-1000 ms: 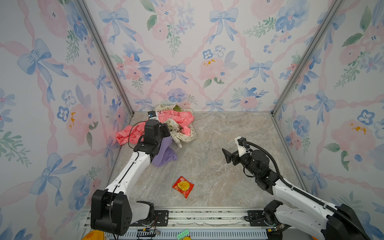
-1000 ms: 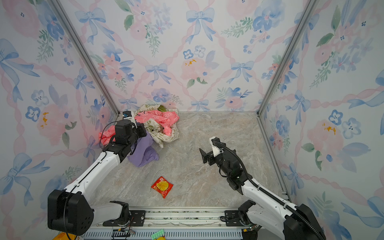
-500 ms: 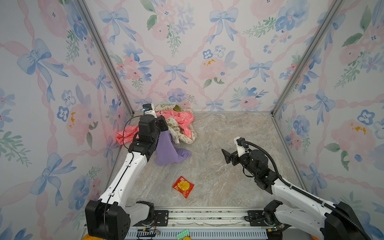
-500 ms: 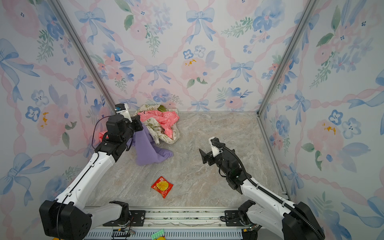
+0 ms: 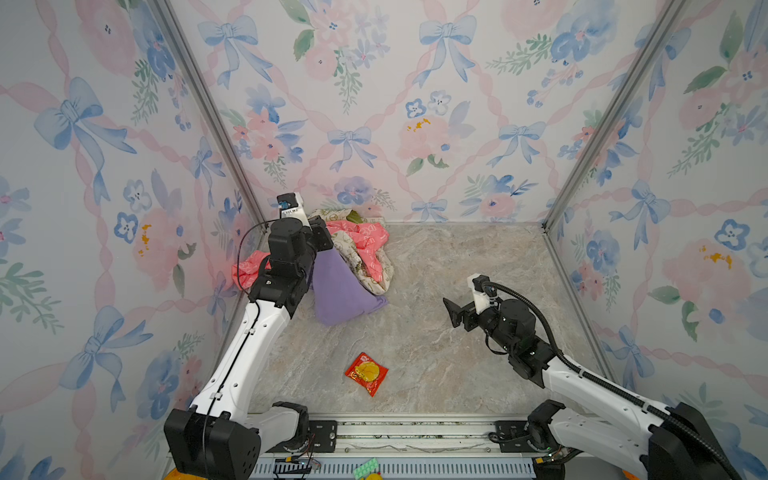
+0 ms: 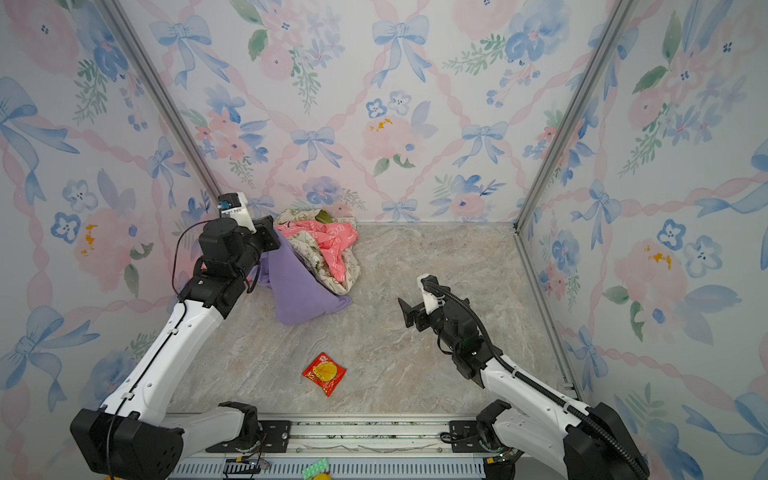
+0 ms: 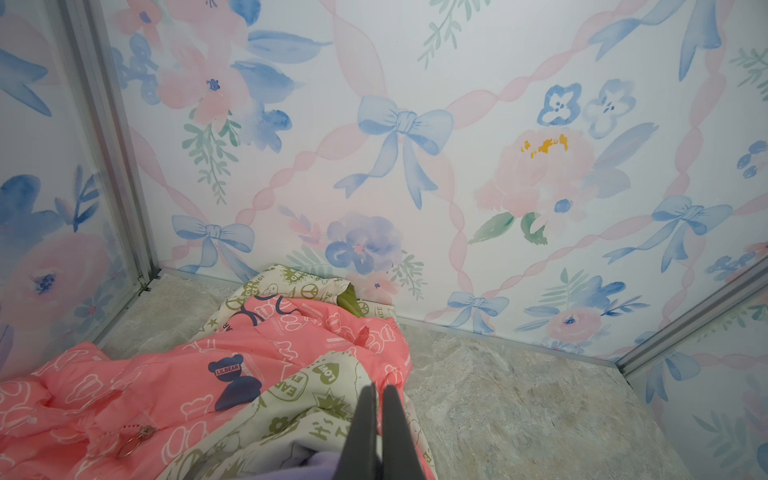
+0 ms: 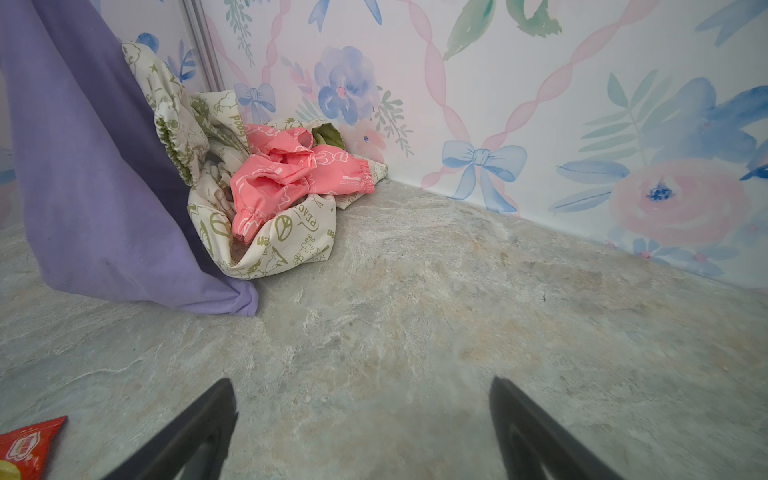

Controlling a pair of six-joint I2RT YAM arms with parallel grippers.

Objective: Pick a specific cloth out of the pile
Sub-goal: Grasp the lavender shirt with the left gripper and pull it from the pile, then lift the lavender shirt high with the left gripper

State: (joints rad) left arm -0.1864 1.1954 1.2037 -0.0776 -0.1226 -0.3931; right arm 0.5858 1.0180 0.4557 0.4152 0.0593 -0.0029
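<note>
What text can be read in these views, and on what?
"LILBEAR": navy bear patch on pink garment.
"LOVE": olive heart on cream fabric.
"PEAC", upside down: cream fabric too.
Snack packet: print too blurred to read.
Purple cloth: no lettering shows.

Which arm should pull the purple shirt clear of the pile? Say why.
Left. The left gripper is shut on the shirt, which hangs from it with its lower edge on the floor beside the pile. The right gripper is open, empty, well apart.

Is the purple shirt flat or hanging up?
Hanging up: the purple shirt dangles from the left end effector, its bottom touching the floor.
</note>
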